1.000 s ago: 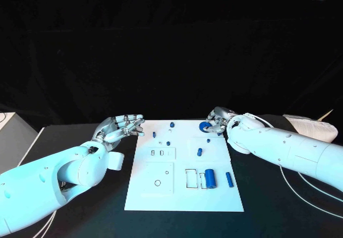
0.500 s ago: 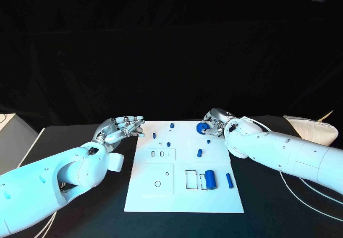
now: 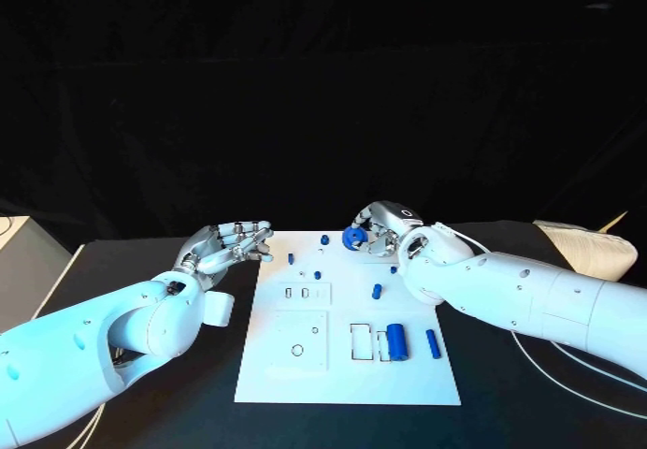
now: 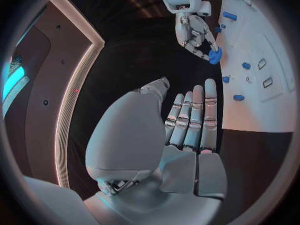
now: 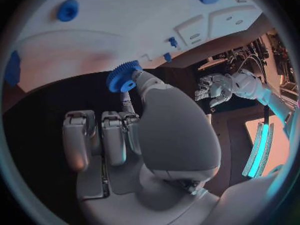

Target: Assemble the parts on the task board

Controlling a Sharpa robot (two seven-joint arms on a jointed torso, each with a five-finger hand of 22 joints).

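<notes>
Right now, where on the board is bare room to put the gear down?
The board's near strip, below the outlined slots, is bare. So is its middle, between the pegs and the big cylinder. The far edge is crowded: the right hand holds the gear there, among pegs.

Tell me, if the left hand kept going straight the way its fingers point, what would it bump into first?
Probably one of the blue pegs at the board's far left: the left hand hovers beside the task board, its fingers pointing inward over the board's left edge, though depth is unclear.

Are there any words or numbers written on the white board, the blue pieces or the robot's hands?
None can be read: the task board carries only outlined slots, and the blue gear, right hand and left hand show no writing.
</notes>
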